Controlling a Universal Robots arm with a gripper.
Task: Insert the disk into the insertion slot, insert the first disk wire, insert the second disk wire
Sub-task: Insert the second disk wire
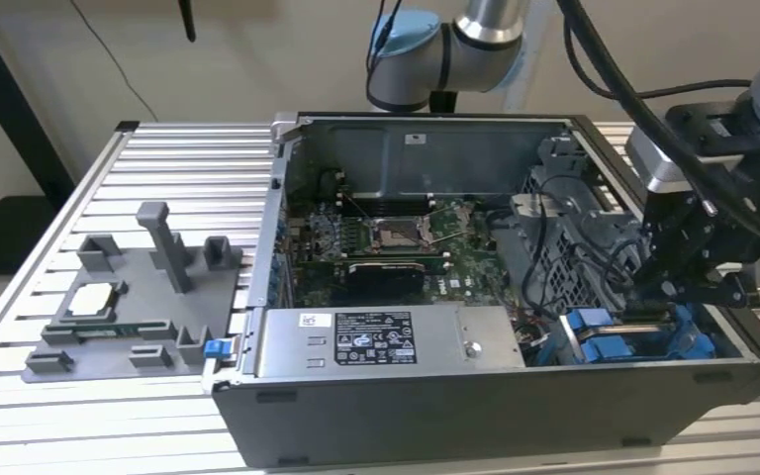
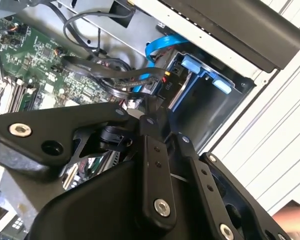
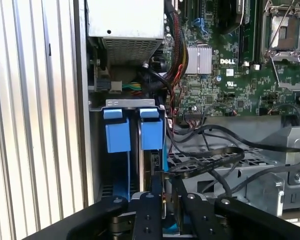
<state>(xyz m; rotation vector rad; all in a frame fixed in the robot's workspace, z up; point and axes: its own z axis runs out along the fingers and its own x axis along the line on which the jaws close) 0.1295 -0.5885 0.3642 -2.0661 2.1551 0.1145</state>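
Observation:
The disk stands on edge in its bright blue carrier inside the insertion slot, at the case's front corner on the exterior view's right. My gripper reaches down into that corner. In both wrist views its fingers sit open over the disk's end, near a flat black disk wire. That wire loops back over the perforated cage toward the motherboard. A light blue wire curves beside the blue carrier.
The open case stands on a slatted metal table. A grey box with a white sticker, the motherboard and the perforated cage crowd the gripper. A grey fixture sits at the exterior view's left. A hand shows.

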